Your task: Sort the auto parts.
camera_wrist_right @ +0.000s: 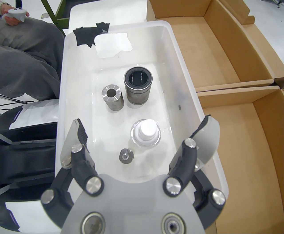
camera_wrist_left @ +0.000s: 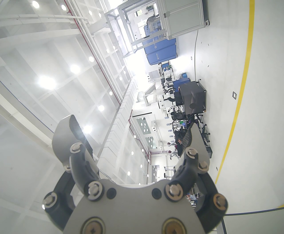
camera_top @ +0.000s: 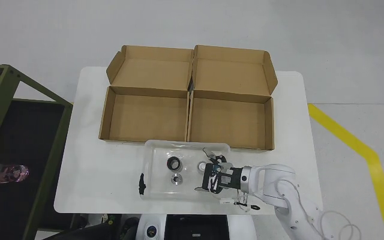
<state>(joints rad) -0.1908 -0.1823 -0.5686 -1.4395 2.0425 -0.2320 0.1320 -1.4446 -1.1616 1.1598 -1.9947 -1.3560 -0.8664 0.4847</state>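
A clear plastic bin (camera_wrist_right: 190,93) (camera_top: 156,150) holds the parts. Standing in it are a large dark metal sleeve with a black bore (camera_wrist_right: 138,88) (camera_top: 174,164), a smaller steel cylinder with a hole (camera_wrist_right: 112,97) (camera_top: 176,179), a white plastic cap in a clear ring (camera_wrist_right: 145,132) and a small hex nut (camera_wrist_right: 126,156). My right gripper (camera_wrist_right: 142,128) (camera_top: 208,178) hangs open over the bin's near end, its fingers either side of the cap and nut, holding nothing. My left gripper (camera_wrist_left: 131,133) is open and empty, pointing up into the room.
Two open cardboard boxes (camera_top: 144,117) (camera_top: 231,123) sit side by side behind the bin, both empty. Black tape (camera_wrist_right: 88,35) and a white paper scrap (camera_wrist_right: 113,45) mark the bin's far end. A person sits beyond the table edge with a controller (camera_wrist_right: 15,14).
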